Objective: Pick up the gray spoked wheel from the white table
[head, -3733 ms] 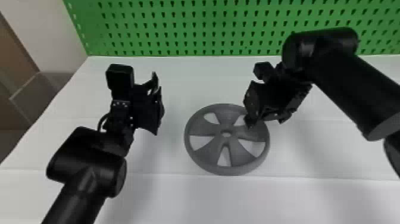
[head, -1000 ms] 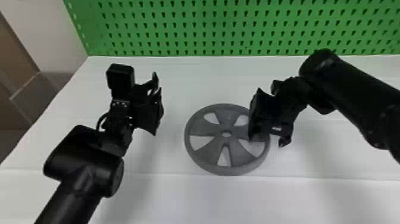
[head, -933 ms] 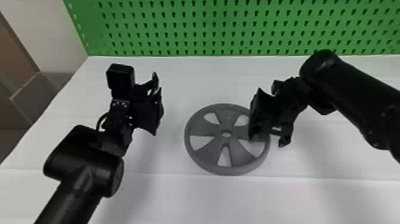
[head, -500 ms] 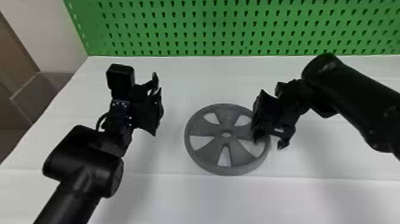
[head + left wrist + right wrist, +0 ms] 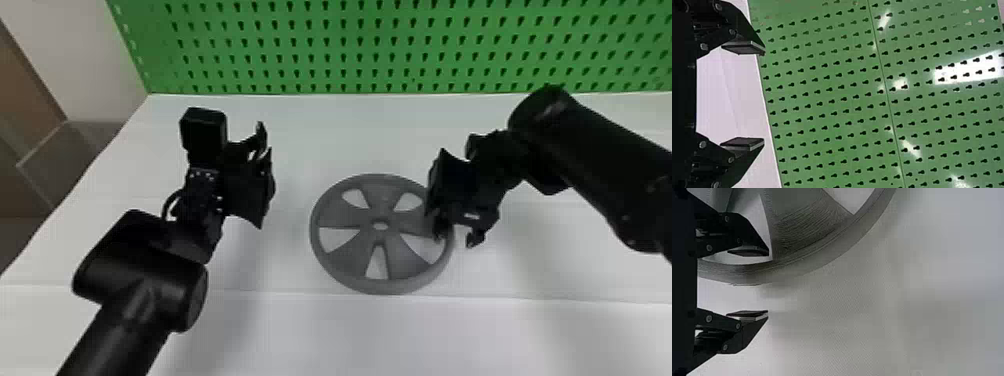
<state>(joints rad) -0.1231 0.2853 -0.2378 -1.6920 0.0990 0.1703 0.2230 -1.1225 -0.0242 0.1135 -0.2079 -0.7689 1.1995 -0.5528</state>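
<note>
1. Now the right gripper (image 5: 456, 239) is at the gray spoked wheel's (image 5: 350, 257) three o'clock edge; 3.7 seconds ago it was nearer two o'clock. Its fingers are wide apart, and the right wrist view shows the rim between them; whether they touch it, I cannot tell.
2. The wheel is unmoved, flat on the white table (image 5: 310, 335), just below and right of the head view's center.
3. The left gripper (image 5: 266, 142) is also wide, well apart from the wheel toward its ten o'clock.
4. The wheel is round and matte, with five broad spokes flaring from a small central hole and fine ridged lines on its surface.
5. At twelve o'clock, beyond the table, stands a glossy green pegboard (image 5: 350, 47) with keyhole-shaped holes.
</note>
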